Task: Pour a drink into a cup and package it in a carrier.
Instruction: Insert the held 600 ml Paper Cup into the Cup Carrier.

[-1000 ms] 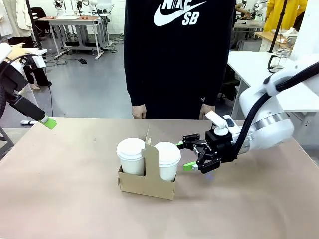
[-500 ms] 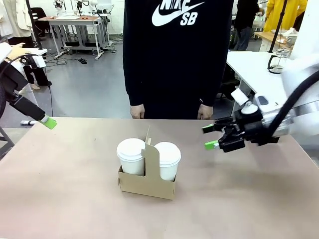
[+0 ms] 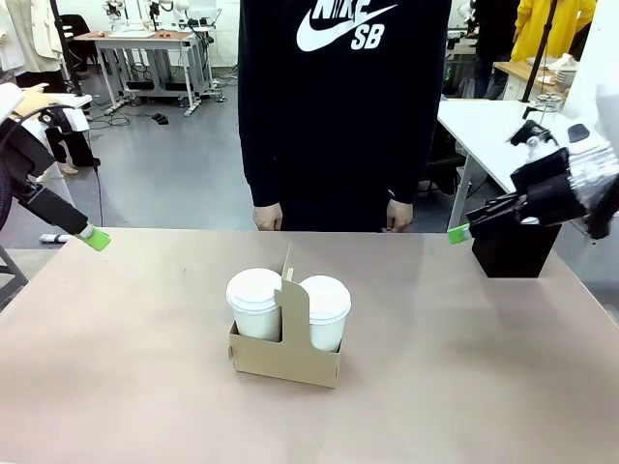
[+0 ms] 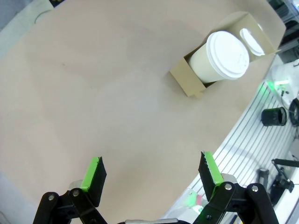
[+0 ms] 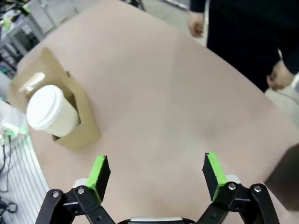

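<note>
Brown paper covers the desk that I share with a person in a black top, who stands at its far edge with both hands hanging just above it. Near the middle of the desk sits the carrier, and it holds two white lidded cups, one in the pocket toward my left and the other in the pocket toward my right, with the upright handle tab between them. My left gripper hangs over the desk's far left corner, released, its green pads spread wide with nothing between them, well apart from the carrier. My right gripper is up off the desk near the far right corner, also released and bare, just beside a black box that stands at that corner. Nothing lies between either gripper and the carrier except bare desk.
</note>
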### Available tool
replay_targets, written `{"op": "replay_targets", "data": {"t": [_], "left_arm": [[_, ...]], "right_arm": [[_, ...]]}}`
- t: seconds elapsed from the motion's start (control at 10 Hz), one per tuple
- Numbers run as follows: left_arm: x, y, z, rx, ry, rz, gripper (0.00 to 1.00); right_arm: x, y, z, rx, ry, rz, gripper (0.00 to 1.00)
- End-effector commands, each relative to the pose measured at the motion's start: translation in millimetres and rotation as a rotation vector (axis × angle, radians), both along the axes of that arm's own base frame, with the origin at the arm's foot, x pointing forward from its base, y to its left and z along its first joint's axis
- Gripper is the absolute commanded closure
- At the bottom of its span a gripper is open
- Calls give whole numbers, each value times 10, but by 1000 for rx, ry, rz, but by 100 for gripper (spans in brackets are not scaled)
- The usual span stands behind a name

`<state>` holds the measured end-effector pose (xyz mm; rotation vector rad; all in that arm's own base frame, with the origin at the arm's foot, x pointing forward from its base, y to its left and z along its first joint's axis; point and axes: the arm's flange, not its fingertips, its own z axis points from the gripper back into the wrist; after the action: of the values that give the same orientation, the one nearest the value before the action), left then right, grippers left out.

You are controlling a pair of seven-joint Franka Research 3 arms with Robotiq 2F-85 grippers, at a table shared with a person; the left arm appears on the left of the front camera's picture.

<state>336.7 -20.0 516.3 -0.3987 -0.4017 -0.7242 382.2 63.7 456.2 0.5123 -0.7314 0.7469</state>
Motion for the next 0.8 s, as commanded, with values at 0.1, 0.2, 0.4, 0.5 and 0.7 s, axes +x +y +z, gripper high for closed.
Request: {"op": "replay_targets", "data": {"t": [0.1,0.2,0.4,0.5,0.7], "left_arm": [[-9,-1,6,-8,2,-2,0],[-9,-1,6,-8,2,-2,0],[-9,-1,6,-8,2,-2,0],[-9,-1,6,-8,2,-2,0],[-9,-1,6,-8,2,-2,0]], "right_arm": [[-663,-324,-203,-7,30,-35,0],[-689,-405,-229,13,15,-40,0],[-712,-507,-286,-21,-2,-94,0],[-25,-427,61,1,21,-69,0],[-25,-427,61,1,21,-69,0]]}}
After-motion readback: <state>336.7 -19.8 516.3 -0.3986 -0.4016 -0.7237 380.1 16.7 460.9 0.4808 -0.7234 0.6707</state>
